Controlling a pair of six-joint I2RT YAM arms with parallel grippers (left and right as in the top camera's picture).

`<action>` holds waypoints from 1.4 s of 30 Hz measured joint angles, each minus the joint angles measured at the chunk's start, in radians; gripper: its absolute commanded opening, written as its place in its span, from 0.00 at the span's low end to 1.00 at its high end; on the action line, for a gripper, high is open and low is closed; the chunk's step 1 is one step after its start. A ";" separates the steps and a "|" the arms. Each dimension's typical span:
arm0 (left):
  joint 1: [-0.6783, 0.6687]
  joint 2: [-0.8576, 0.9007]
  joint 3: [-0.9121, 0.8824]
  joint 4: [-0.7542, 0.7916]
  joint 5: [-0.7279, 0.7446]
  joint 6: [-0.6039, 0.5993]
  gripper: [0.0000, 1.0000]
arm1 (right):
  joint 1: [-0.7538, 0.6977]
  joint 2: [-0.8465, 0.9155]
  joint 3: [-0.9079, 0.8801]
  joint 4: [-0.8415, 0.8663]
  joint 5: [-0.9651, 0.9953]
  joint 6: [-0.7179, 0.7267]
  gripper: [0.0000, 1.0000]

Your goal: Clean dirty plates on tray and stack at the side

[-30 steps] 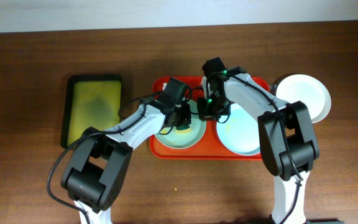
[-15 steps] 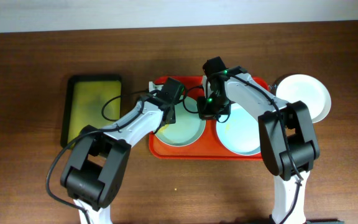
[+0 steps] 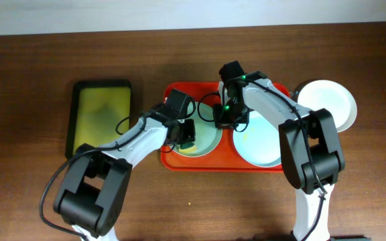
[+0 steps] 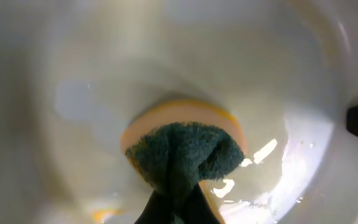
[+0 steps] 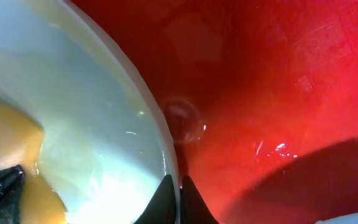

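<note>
Mint plate [image 3: 208, 139] on red tray [image 3: 224, 161]: left tool [image 4: 178, 202] clamped on sponge [image 4: 185, 149], right tool [image 5: 174, 186] pinching its rim.

the overhead view looks straight down on the tabletop [image 3: 32, 194] from well above, with the red tray [image 3: 179, 87] mid-frame. the left wrist view sits very near, facing into the mint plate [image 4: 104, 62], the sponge [image 4: 182, 149] at bottom centre. the right wrist view, equally near, faces that plate's rim and the tray floor. all three views share this plate.
</note>
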 measured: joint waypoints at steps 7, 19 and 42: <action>-0.022 -0.023 -0.021 -0.034 -0.371 0.000 0.00 | 0.000 0.000 0.000 0.001 -0.003 0.000 0.04; 0.159 -0.360 -0.027 -0.081 -0.289 0.000 0.00 | 0.028 -0.096 0.006 -0.030 0.066 -0.012 0.04; 0.483 -0.386 -0.020 -0.268 -0.251 0.003 0.00 | 0.393 -0.267 0.251 -0.381 1.261 0.004 0.04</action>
